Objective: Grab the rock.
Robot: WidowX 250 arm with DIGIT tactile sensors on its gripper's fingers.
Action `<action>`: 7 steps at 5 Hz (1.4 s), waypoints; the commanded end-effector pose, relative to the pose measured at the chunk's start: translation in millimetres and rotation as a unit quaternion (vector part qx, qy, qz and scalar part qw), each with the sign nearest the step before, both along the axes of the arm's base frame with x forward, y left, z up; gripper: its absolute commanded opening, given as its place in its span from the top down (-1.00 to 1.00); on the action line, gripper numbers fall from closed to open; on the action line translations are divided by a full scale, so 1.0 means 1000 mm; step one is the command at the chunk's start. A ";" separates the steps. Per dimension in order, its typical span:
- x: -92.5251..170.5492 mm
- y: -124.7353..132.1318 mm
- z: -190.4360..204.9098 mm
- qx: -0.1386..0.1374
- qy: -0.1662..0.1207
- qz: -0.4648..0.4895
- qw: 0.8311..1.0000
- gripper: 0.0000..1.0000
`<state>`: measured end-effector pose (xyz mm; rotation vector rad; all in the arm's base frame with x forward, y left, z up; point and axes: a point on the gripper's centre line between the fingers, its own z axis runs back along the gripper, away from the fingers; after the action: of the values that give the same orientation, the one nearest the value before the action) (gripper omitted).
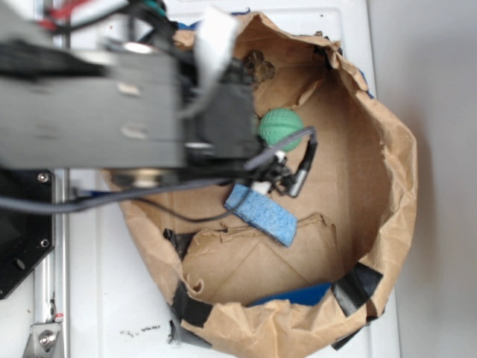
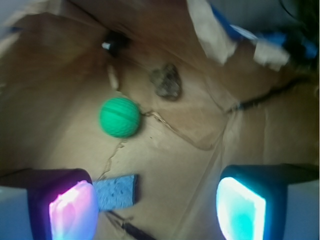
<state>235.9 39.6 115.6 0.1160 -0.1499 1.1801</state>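
Observation:
The rock (image 2: 166,81) is a small dark brown-grey lump lying on the brown paper floor, far ahead of my gripper (image 2: 156,207) and a little right of centre. In the exterior view the rock (image 1: 259,67) lies near the paper wall, just past the arm. My gripper (image 1: 287,168) hangs over the floor between the ball and the sponge. It is open, its glowing pads (image 2: 72,210) set wide apart with the blue sponge and a thin black item partly between them, at the left. The rock is untouched.
A dimpled green ball (image 2: 119,117) sits left of the rock, and it shows beside the arm (image 1: 281,127). A light-blue sponge (image 2: 116,191) lies by the left pad. Crumpled paper walls (image 1: 387,164) patched with black tape (image 1: 356,287) ring the floor. A black cable (image 2: 265,97) runs on the right.

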 end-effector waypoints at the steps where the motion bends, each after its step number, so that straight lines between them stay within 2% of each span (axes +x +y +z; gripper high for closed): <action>1: 0.001 0.006 0.017 0.005 -0.033 0.024 0.999 -1.00; 4: 0.001 0.006 0.017 0.005 -0.033 0.024 0.999 -1.00; 5: 0.013 0.005 0.012 0.009 -0.064 0.107 0.992 -1.00; 6: 0.030 -0.004 0.006 -0.008 -0.069 0.165 0.984 -1.00; 7: 0.036 -0.007 0.001 -0.006 -0.071 0.187 0.980 -1.00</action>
<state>267.5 37.5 102.7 0.0908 -0.2055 1.5442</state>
